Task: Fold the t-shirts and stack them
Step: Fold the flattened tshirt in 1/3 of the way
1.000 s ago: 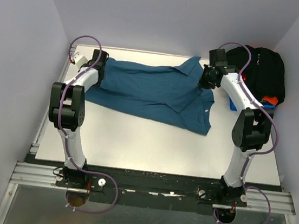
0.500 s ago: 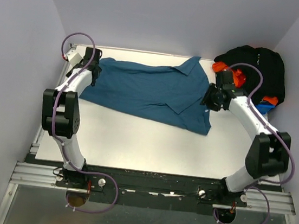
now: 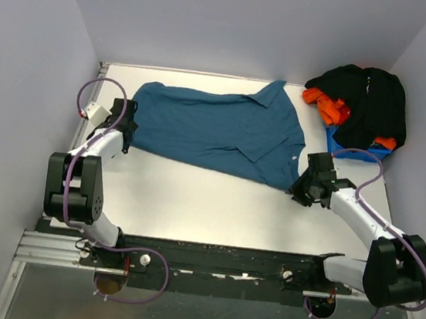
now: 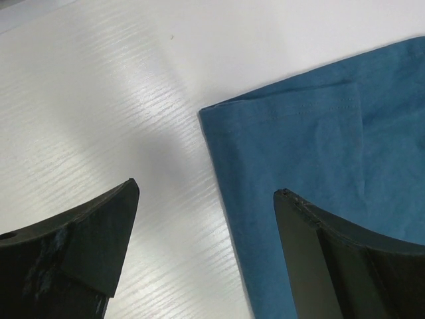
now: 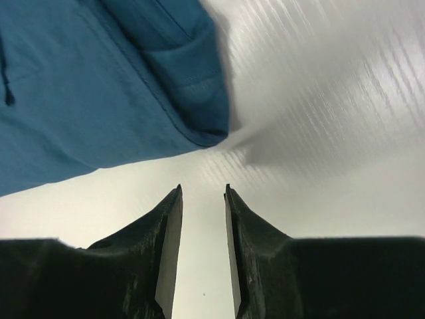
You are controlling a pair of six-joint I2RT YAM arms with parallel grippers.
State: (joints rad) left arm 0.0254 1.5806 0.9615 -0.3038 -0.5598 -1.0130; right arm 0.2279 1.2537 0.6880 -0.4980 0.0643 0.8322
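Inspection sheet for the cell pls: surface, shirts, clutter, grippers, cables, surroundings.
Surface: white table, no spills seen.
Job's things: teal shirt laid flat, folded in half lengthwise; black shirt and orange shirt heaped far right.
Clutter: blue bin, mostly covered by the heap.
Grippers: left gripper open wide over the teal shirt's left edge, holding nothing; right gripper jaws narrowly apart, empty, just off its near-right corner.
Cables: purple cables looped on both arms, no snag seen.
Surroundings: plain walls; nothing else seen.
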